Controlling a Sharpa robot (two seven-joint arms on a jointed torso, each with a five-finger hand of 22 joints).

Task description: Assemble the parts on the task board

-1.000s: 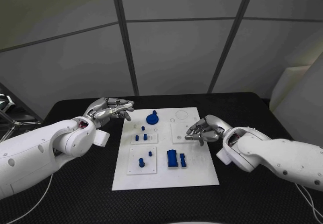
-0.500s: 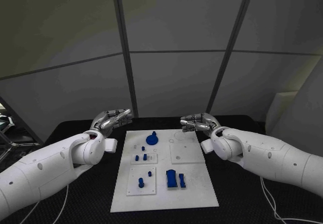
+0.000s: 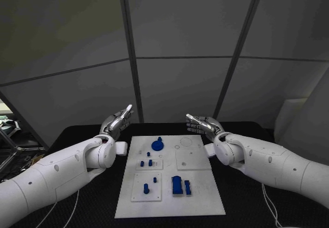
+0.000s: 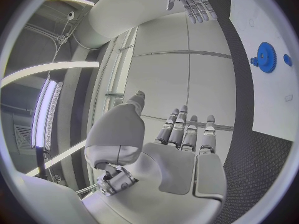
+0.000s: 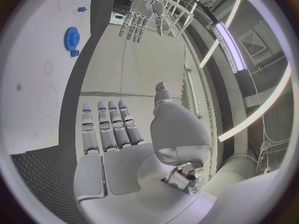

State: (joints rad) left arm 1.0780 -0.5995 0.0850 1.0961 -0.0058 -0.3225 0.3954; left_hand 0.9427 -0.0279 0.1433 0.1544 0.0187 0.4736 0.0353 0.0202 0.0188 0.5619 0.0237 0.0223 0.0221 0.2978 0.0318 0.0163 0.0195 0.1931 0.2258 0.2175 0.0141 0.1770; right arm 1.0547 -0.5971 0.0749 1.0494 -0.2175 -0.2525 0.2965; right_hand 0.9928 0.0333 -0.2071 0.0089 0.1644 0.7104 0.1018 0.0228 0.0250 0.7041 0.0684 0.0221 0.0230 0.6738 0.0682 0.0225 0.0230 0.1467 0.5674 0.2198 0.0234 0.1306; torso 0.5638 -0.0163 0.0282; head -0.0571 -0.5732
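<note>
both robot hands are raised off the tabletop (image 3: 82, 130) beyond the far end of the task board (image 3: 206, 194), fingers straight and apart, holding nothing: left robot hand (image 3: 118, 121), right robot hand (image 3: 199, 123). the blue parts (image 3: 179, 184) sit on the board, a gear (image 3: 158, 144) near its far end.
</note>
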